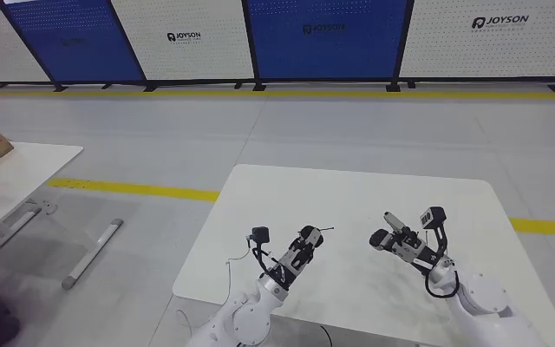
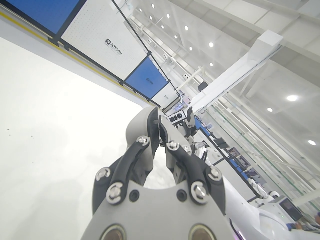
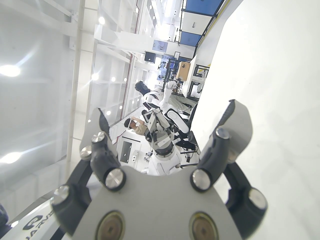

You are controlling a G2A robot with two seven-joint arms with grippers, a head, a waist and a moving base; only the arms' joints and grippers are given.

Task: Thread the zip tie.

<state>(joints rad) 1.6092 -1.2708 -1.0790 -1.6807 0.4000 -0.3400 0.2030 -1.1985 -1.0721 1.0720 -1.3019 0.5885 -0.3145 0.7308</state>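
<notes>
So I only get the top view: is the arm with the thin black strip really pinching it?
Observer: Yes. The left wrist view shows the left gripper shut tight on the zip tie.
Operator: And the other claw?
Observer: The right wrist view shows the right gripper wide open and holding nothing.
Operator: Do they face each other?
Observer: Yes; each wrist view shows the other gripper straight ahead.

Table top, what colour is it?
The table is plain white; the top view shows it best.
</notes>
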